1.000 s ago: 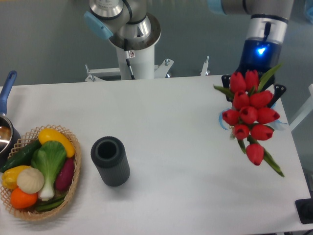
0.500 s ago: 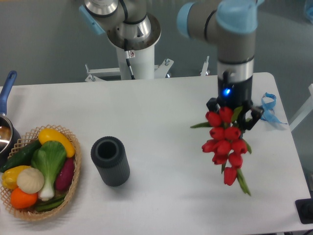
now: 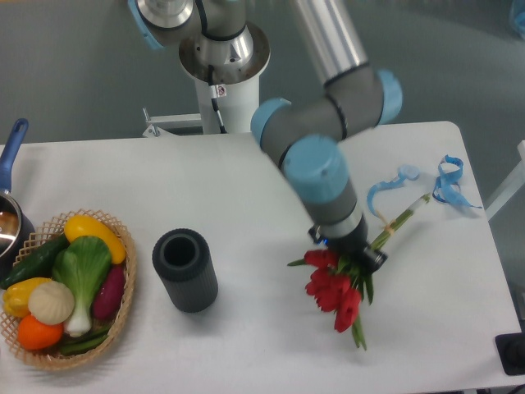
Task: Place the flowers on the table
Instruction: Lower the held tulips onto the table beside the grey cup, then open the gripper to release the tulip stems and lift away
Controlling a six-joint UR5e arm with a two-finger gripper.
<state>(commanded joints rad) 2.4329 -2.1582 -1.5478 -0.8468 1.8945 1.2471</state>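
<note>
Gripper (image 3: 351, 256) is mostly buried behind the wrist and the flowers (image 3: 336, 289), so I honestly can't tell how wide the fingers are or whether they've actually got the stems pinched. The pot (image 3: 10, 215) at the left edge is cut off too, only its blue handle and a bit of rim show. Compared with half a second ago, the arm has swung way over and now leans down across the table (image 3: 246, 189) from the upper middle, and the bunch has dropped lower and further left, with the stems now pointing up-right toward the blue ribbons (image 3: 418, 185). The flowers themselves: a tight clump of red tulip heads, green leaves poking out below and to the left, thin green stems with a pale tie trailing off to the upper right. They sit right-of-centre on the table, near its front. Whether they're touching the surface, can't say. The dark cup (image 3: 185, 269) and veggie basket (image 3: 66, 287) haven't budged.
</note>
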